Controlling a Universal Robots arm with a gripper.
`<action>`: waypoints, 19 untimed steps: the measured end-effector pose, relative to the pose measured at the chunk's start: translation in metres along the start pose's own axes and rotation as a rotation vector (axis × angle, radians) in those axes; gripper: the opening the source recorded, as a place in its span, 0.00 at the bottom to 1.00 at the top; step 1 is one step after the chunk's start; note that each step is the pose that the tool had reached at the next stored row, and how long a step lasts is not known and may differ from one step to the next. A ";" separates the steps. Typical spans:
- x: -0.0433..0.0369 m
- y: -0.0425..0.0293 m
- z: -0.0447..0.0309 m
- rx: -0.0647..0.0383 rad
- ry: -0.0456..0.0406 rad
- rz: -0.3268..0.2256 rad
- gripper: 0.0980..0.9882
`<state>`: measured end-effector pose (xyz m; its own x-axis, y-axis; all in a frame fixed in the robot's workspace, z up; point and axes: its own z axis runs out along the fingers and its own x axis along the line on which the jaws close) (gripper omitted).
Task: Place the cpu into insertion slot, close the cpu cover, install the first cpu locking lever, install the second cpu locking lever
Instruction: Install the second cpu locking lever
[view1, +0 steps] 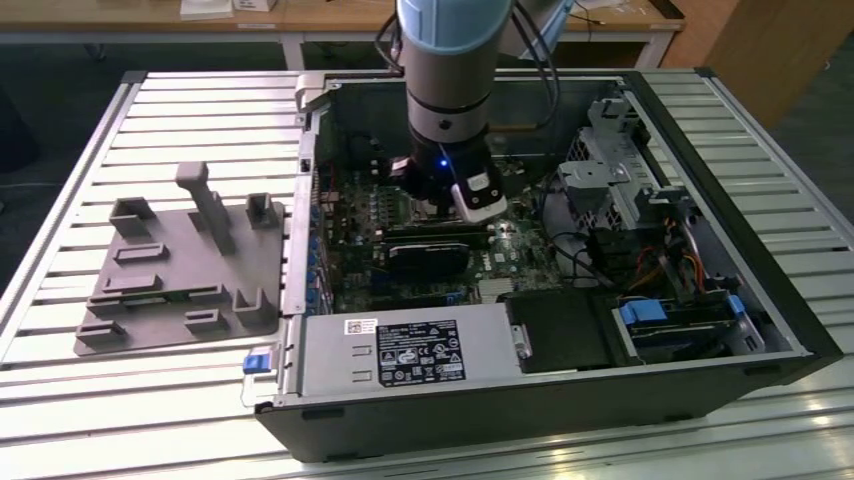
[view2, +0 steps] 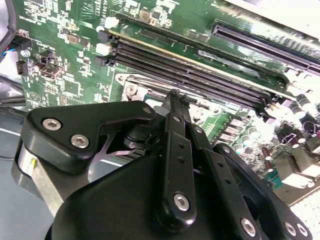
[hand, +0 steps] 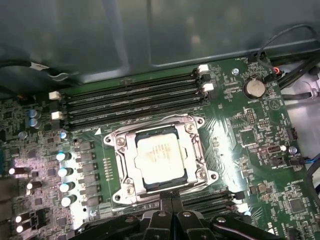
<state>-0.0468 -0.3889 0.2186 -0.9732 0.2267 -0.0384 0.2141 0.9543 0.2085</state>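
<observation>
The claw (hand: 172, 207) hangs low over the green board (hand: 250, 145), right by the edge of the insertion slot (hand: 122, 172). In both wrist views its two black fingers (view2: 176, 107) are pressed together at the tips, with no gap, and they hold nothing.

The cpu (hand: 160, 159) is a small flat rectangle with a pale, silvery-beige top. It already lies flat down in the insertion slot, face up. The cpu cover (hand: 192, 150), a thin shiny metal frame with a rectangular window, sits around it, and the chip shows through the window. I cannot tell if the cover is locked down.

Long black slots (hand: 135, 100) run in rows just beside the socket. A round silver battery (hand: 254, 88) sits near the far end of those rows.

In the exterior view the board lies in the bottom of an open computer case (view1: 747, 330). The arm (view1: 451, 90) comes straight down into it. The case rests on a table (view1: 174, 110) made of grey metal slats. A grey plastic holder (view1: 174, 270) lies on the table, at the exterior view's left of the case. Wooden desks (view1: 334, 20) stand behind.

The chip is a little longer one way, and its long sides run crosswise to the long black slots. Its edges line up with the socket's edges, and one pair runs the same way as the long black slots.
</observation>
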 end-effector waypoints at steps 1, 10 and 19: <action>-0.0004 0.0013 0.0003 0.003 0.0000 0.000 0.00; 0.0014 0.0119 0.0029 0.022 0.0026 -0.005 0.00; 0.0035 0.0215 0.0054 0.058 0.0063 -0.011 0.00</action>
<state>-0.0451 -0.3666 0.2177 -0.9760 0.2150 -0.0342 0.2076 0.9664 0.1515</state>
